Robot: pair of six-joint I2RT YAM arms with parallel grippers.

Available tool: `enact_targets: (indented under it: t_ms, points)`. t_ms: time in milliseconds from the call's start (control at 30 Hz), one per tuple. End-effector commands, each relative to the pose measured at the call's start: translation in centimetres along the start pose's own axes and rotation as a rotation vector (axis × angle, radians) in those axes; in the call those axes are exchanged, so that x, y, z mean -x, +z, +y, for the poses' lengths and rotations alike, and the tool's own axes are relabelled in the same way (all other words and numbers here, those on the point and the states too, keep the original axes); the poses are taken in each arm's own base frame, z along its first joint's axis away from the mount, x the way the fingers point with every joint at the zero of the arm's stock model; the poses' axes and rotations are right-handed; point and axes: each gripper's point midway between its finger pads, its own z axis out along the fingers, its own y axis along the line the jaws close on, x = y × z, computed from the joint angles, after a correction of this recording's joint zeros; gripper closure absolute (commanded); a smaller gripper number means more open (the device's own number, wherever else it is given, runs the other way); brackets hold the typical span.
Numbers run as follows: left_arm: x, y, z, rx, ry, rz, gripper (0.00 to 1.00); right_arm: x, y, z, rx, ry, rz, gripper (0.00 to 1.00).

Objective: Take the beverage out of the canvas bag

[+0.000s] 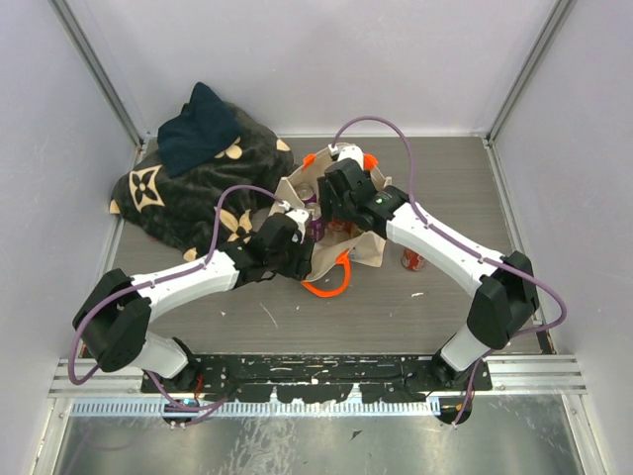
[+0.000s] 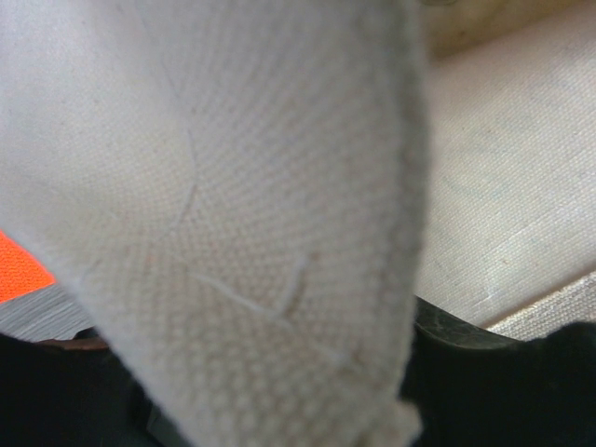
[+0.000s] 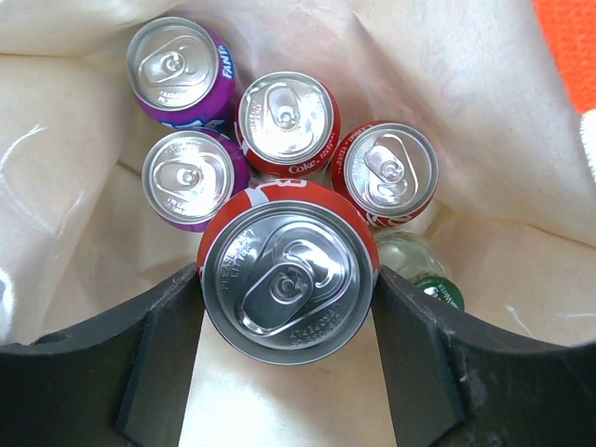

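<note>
- Beige canvas bag with orange strap handles is recorded at the centre of the top view. The dark floral-patterned blanket lies at upper left, and a red can on the table stands just right of the bag.
- Right gripper is lowered into the bag's open mouth.
- In the right wrist view a red aluminium can with a silver pull-tab lid is seen at lower centre between the two dark fingers. One finger is pressed to each side, so the can is judged clamped.
- Four further cans, two purple and two red, are packed above it in frame. A green-capped bottle lies at right.
- Left gripper is placed at the bag's near-left rim. Its wrist view is filled by canvas, so whether the fingers are pinching the cloth cannot be told.
- Step in hand, as judged: the can is grasped but not yet out of the bag.
- Next move, as judged: a straight lift clear of the rim and handles is called for, with the bag held down so it is not dragged up.
</note>
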Motion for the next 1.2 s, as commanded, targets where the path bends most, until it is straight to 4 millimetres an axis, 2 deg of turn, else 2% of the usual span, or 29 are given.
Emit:
enact_targets:
  t_ms: [0, 133, 400, 567, 667, 800, 967, 1167]
  points:
    - [0.8, -0.3, -0.7, -0.023, 0.008, -0.013, 0.37, 7.0, -6.0, 1.3, 0.058, 0.016, -0.214, 0.99]
    - [1.2, -0.6, -0.7, -0.022, 0.007, -0.022, 0.37, 9.1, -8.8, 1.9, 0.065, 0.000, -0.280, 0.99]
    - [2.6, -1.4, -1.0, -0.024, 0.018, -0.054, 0.37, 13.1, -14.9, 1.6, 0.039, -0.024, -0.407, 0.99]
    - [2.7, -1.7, -1.0, -0.031, 0.016, -0.067, 0.37, 15.6, -18.6, -0.5, -0.004, 0.023, -0.503, 0.99]
    - [2.6, -1.9, -1.0, -0.033, 0.016, -0.071, 0.37, 16.5, -20.2, -2.2, -0.055, 0.050, -0.547, 0.99]
    - [2.7, -2.3, -0.9, -0.029, 0.020, -0.080, 0.37, 17.1, -21.6, -4.7, -0.162, 0.066, -0.576, 0.99]
    - [2.9, -2.7, -0.9, -0.033, 0.026, -0.094, 0.36, 16.8, -22.9, -7.6, -0.294, 0.099, -0.588, 0.99]
    - [2.8, -2.7, -0.9, -0.038, 0.032, -0.089, 0.36, 14.3, -23.7, -11.8, -0.420, 0.193, -0.573, 0.99]
